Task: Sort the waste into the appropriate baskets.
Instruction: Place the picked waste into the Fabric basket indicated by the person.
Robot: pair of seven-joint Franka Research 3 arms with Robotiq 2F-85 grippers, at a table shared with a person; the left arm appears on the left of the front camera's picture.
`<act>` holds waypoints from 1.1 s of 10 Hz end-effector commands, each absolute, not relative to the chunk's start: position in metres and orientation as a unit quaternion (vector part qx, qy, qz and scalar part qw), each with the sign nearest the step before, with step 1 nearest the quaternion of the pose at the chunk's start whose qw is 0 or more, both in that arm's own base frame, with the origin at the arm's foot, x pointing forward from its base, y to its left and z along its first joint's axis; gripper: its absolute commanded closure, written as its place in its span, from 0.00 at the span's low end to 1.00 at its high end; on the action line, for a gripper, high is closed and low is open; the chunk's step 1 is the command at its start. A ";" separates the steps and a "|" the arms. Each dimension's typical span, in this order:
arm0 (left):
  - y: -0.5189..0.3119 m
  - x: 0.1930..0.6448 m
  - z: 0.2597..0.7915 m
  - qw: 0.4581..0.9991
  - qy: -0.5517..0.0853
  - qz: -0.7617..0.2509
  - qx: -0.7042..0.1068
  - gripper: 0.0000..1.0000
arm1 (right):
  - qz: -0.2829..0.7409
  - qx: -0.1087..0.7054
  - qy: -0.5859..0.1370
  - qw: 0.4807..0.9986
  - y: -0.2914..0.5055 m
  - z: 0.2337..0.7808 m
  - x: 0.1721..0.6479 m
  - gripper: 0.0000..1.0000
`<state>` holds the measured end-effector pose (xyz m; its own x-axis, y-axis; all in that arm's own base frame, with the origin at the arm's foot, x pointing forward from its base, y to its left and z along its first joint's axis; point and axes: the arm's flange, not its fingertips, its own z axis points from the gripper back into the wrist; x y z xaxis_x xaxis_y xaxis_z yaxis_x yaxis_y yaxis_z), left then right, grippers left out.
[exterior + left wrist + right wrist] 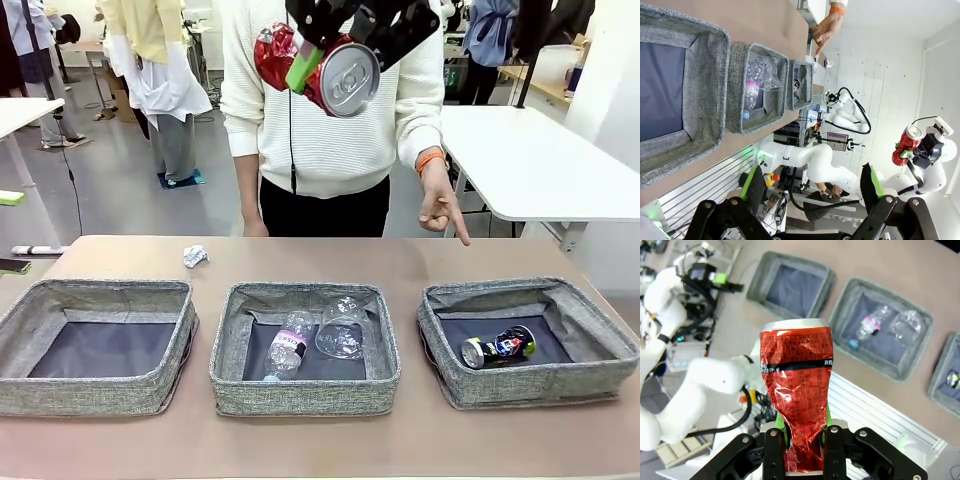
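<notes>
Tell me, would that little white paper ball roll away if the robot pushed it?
Probably only a little: the crumpled white paper ball looks lumpy, so it would likely tumble and stop. It seems light and squashy, lying loose on the table, so a push may just slide it.

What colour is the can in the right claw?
Red, with a silver top; the crushed can shows best in the right wrist view.

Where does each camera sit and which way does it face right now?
Front: between the arms, facing the person's hand across three baskets; right gripper holds the crushed red can high.
Left wrist: along the open left gripper, table sideways.
Right wrist: looks down past the can.
Shared: can, clear plastic bottle.
</notes>
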<state>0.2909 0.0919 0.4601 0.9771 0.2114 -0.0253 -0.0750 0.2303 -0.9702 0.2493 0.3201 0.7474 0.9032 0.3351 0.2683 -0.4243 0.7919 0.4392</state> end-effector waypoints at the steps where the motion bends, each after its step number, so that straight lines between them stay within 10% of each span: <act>1: 0.092 0.291 0.461 0.779 -0.064 0.086 -0.618 0.00 | 0.198 0.252 -0.093 0.943 0.318 0.744 0.248 0.71; 7: 0.092 0.291 0.461 0.779 -0.064 0.086 -0.618 0.00 | 0.233 0.182 -0.122 0.947 0.324 0.745 0.242 0.71; 11: 0.092 0.291 0.461 0.779 -0.064 0.086 -0.618 0.00 | 0.110 0.174 -0.066 0.976 0.199 0.580 0.297 0.71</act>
<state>0.2909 0.0920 0.4601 0.9770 0.2117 -0.0253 -0.0750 0.2302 -0.9703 0.2978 0.2332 0.6219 0.9509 0.2625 0.1639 -0.3033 0.8959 0.3247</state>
